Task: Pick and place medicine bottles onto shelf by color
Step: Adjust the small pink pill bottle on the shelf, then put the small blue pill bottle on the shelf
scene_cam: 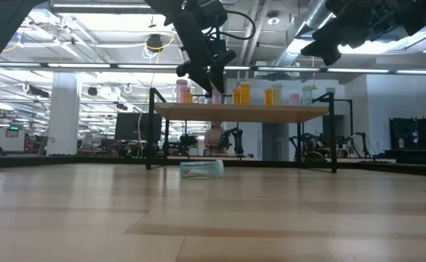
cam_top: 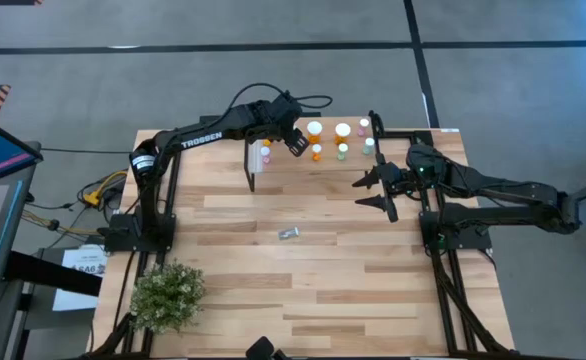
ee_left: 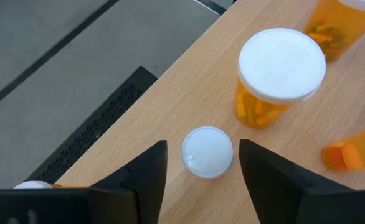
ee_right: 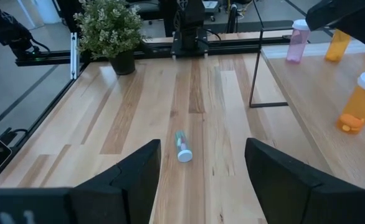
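Note:
The shelf (scene_cam: pixel 271 113) stands at the table's far side with several orange, pink and pale green bottles upright on it. My left gripper (cam_top: pixel 295 140) hovers over the shelf, open and pointing down. In the left wrist view its fingers stand on either side of a small white-capped bottle (ee_left: pixel 207 151) with gaps showing; that bottle's body is hidden under the cap. A larger orange bottle (ee_left: pixel 276 74) stands just beyond. One pale green bottle (scene_cam: pixel 202 169) lies on its side on the table. My right gripper (cam_top: pixel 373 193) hangs open above the table by the shelf's right end.
A potted plant (cam_top: pixel 168 295) stands at the table's near left corner. A pink bottle (ee_right: pixel 296 40) stands near the shelf's left end. The lying green bottle (ee_right: pixel 182 149) is mid-table with bare wood all around it. The shelf's black legs (ee_right: pixel 254 68) rise beside my right gripper's path.

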### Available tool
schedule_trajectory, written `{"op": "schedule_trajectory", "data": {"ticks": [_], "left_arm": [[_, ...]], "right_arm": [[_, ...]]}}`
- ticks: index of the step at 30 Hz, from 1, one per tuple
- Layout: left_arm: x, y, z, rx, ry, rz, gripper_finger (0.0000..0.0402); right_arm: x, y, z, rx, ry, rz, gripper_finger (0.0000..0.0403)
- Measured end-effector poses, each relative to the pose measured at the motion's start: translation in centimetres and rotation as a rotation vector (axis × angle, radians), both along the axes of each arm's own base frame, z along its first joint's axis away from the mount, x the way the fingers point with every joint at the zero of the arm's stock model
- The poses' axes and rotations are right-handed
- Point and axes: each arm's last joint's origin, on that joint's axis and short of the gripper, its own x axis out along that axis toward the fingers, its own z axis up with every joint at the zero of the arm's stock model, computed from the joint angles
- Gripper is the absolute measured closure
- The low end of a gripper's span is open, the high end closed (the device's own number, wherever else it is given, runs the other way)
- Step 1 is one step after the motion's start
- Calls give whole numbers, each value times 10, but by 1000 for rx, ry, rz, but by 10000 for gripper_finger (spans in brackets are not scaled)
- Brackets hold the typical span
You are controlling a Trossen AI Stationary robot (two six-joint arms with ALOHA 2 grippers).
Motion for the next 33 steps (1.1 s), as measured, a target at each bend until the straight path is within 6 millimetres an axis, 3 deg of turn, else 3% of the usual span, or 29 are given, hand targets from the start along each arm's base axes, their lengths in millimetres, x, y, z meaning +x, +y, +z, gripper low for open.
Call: {"op": "schedule_trajectory", "data": {"ticks": [7, 20, 26, 33], "left_arm": [[0, -3, 4, 9, 6, -21, 187], [2, -23, 45, 97, 18, -57, 172], [7, -64, 55, 85, 49, -147, 172], [20, -141, 37, 67, 138, -308, 172]], "right_arm": [[0, 0, -1, 4, 13, 0, 148], [-1, 0, -2, 16, 26, -3, 148], [-8, 3, 1, 20, 15, -4, 148], [-32, 11, 9, 0, -13, 1, 148]]}}
